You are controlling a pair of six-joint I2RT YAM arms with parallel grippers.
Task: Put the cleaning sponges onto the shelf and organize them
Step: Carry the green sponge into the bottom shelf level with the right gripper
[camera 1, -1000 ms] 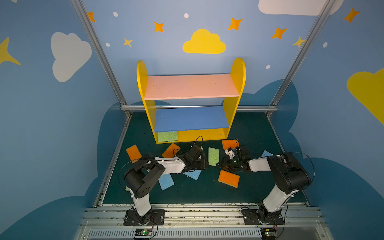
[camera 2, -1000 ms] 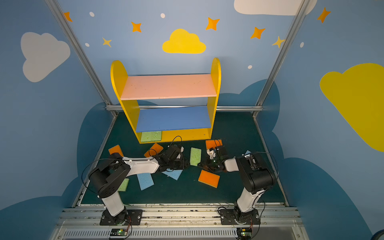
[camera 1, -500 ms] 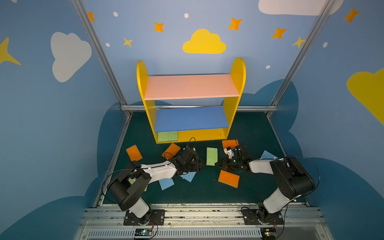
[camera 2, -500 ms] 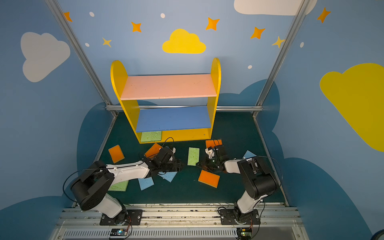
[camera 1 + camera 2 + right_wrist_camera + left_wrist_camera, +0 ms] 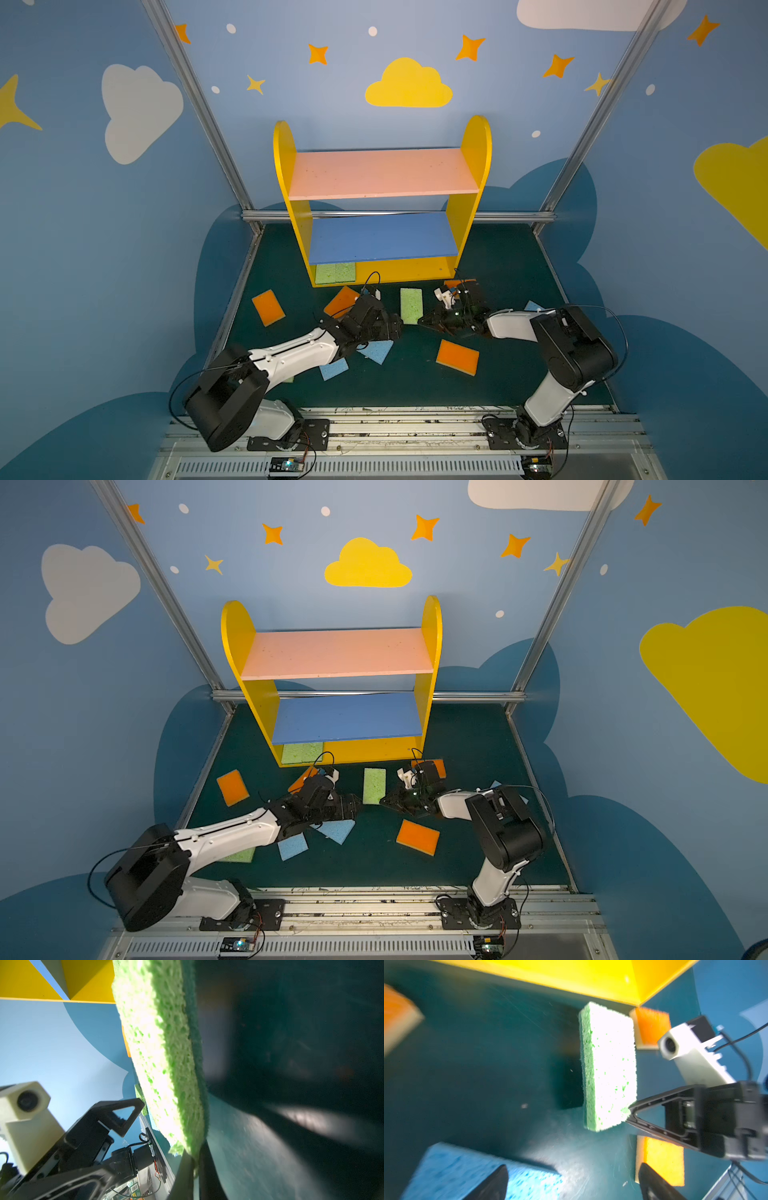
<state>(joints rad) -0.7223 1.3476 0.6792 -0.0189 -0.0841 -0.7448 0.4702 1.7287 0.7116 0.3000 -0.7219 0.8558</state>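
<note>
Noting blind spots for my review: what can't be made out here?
Both top views: light green porous sponge, mostly under the left arm.
Both top views: orange rectangular sponge beside the yellow wooden shelf, largely behind the right wrist.
Right wrist view: the light green sponge slab in the right end effector hides most of the shelf.

No legible text, brand, number or sign is showing in any view. In the right wrist view a small barcode label point(image 5: 134, 1189) is sitting on a green board point(image 5: 133, 1185) among the cabling, but its characters are appearing too small and blurred to read.
</note>
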